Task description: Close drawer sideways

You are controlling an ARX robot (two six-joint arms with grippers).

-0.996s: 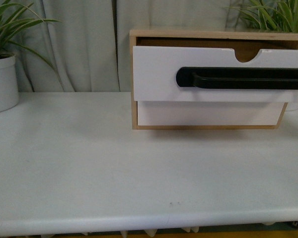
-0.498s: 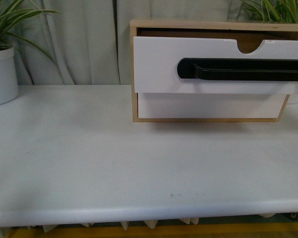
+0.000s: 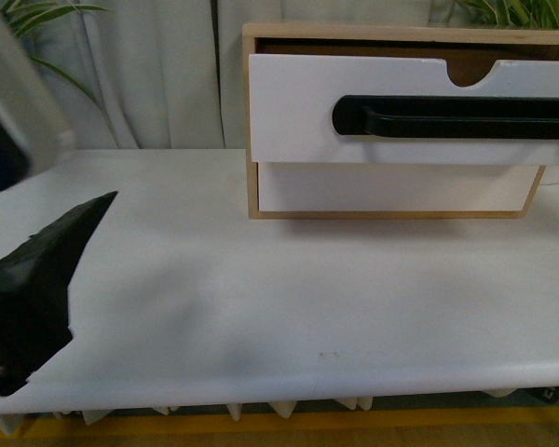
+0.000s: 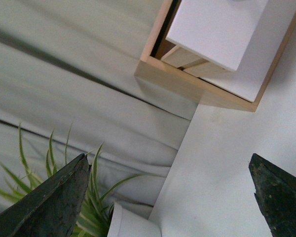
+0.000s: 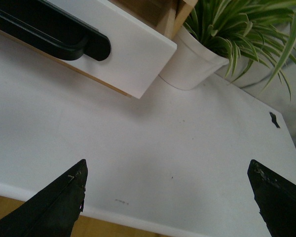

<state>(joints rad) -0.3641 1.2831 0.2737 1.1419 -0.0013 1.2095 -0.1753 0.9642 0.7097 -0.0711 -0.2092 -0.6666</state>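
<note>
- The left arm has come into the front view since a second ago: one dark finger (image 3: 42, 270) of the left gripper (image 4: 167, 165) now shows low at the left edge, above the white tabletop (image 3: 261, 307), where before there was only bare surface and a plant pot
- The left wrist view shows its fingers (image 4: 54, 197) spread wide apart with nothing between them, pointed toward the left end of the light-wood frame (image 4: 187, 84), but well apart from it
- The right gripper (image 5: 166, 165) has its fingers (image 5: 49, 202) wide apart too and holds nothing; it hangs above the tabletop near the drawer's right end, beside a white plant pot (image 5: 192, 61)
- The drawer (image 3: 391, 112) has not moved: it sits in the upper slot of the frame at the back right of the tabletop, pulled part-way out, so its white front stands forward of the plain lower drawer front (image 3: 391, 188)
- Its black bar handle (image 3: 456, 118) and the half-round notch (image 3: 497, 73) face the robot, untouched
- Judgement: the reach has only begun and no closing is done; the left arm looks to be the working one
- Next it must come across to the drawer front and press squarely on it, since an off-centre push could skew the drawer or slide the whole frame back
</note>
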